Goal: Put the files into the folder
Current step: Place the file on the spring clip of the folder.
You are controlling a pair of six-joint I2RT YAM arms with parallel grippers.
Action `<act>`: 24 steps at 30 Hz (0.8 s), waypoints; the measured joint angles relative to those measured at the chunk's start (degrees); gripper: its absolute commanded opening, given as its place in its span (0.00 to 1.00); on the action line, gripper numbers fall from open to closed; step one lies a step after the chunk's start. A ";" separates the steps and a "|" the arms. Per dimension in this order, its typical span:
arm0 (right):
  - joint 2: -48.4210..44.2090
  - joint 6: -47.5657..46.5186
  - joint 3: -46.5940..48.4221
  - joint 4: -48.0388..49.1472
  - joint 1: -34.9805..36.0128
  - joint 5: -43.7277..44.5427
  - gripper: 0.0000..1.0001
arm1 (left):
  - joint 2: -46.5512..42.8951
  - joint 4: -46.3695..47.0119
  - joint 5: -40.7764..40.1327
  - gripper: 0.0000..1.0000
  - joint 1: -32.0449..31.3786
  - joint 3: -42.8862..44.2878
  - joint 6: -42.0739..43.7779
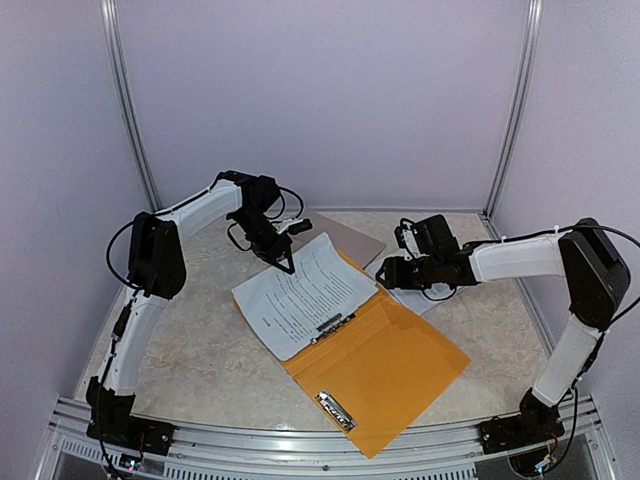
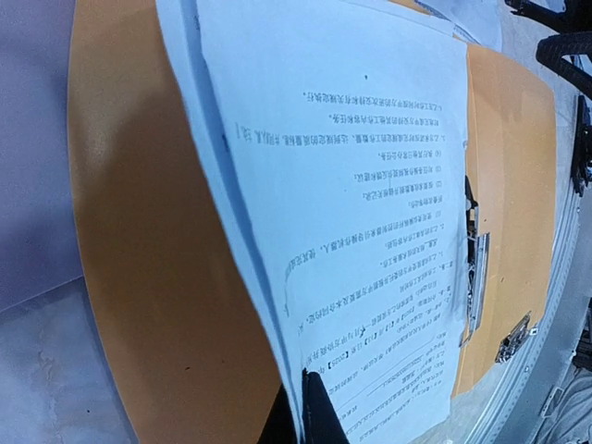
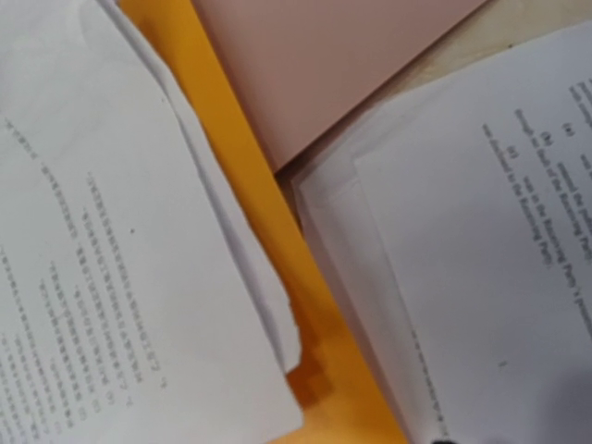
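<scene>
Looking about halfway done: left gripper pinched the stack of files lying on the open folder, second pile sat outside at that stack's 3 o'clock, and I couldn't tell how open the right gripper was.

files on open folder | left gripper at files' far edge | right gripper beside folder

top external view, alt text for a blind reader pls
An open flat orange plastic folder holds white printed paper sheets, their far edge pinched by the left gripper. The right gripper hangs beside it over more loose sheets.
</scene>
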 measured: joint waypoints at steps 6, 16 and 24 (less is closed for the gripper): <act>0.22 0.42 -0.39 0.31 0.00 -1.14 0.60 | -2.38 -0.09 -0.07 0.00 0.33 -0.66 0.07; 1.38 0.63 -0.39 0.42 0.00 -2.12 0.60 | -6.62 -0.09 0.35 0.00 0.13 -1.31 0.13; 2.78 0.83 -0.39 0.42 0.00 -2.67 0.60 | -6.32 -0.11 0.50 0.00 -0.85 -1.33 0.15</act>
